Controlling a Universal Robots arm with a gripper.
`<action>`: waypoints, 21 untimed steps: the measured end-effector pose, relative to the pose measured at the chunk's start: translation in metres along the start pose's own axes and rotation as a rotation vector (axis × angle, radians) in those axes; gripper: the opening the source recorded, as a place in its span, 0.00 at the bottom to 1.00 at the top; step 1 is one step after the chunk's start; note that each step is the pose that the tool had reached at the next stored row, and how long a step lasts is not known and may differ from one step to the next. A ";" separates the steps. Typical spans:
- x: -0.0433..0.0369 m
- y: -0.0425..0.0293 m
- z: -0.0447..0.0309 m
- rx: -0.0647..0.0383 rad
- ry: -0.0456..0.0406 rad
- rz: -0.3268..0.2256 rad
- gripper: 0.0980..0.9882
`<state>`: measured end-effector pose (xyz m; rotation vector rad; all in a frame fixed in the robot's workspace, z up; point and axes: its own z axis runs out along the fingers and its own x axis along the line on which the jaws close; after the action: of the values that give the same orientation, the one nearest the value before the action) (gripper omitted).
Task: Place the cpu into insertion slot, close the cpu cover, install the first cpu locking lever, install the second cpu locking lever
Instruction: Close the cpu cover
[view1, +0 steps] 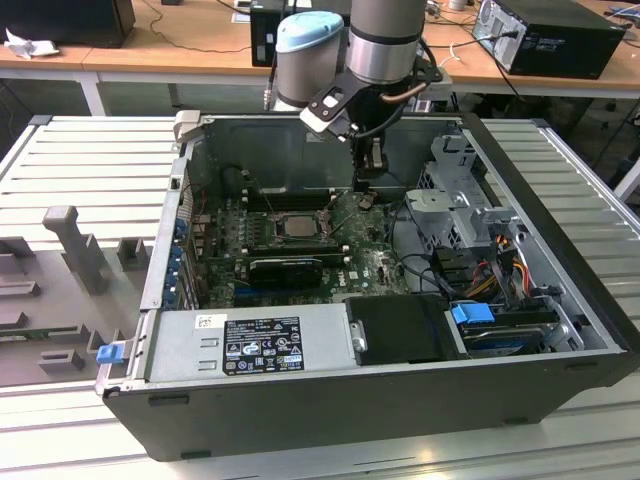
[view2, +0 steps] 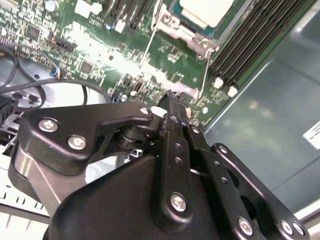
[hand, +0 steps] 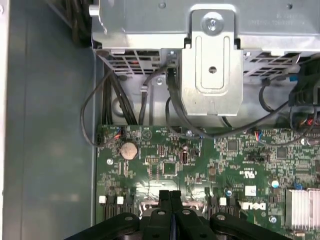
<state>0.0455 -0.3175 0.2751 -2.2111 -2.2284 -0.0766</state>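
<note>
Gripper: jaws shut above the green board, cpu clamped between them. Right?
Not quite. The gripper has its jaws shut above the green board, but the cpu is not between them: it lies in the insertion slot, as the exterior view shows.

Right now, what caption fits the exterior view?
Shut tool of the robot arm poised above the green board inside an open computer case, near the silver chip.

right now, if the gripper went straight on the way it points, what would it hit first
Most likely the green motherboard, on a bare patch close beside a wire locking lever. The gripper, fingers shut, points down at that spot. I cannot tell how far off the board is.
</note>
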 end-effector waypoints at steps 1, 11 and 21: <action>0.0000 0.0013 0.0004 0.000 0.0000 0.000 0.01; -0.0004 0.0083 0.0119 0.000 -0.0076 -0.002 0.01; -0.0021 0.0072 0.0233 0.049 -0.0029 -0.001 0.01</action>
<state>0.0534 -0.3187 0.2520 -2.1875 -2.2076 -0.0189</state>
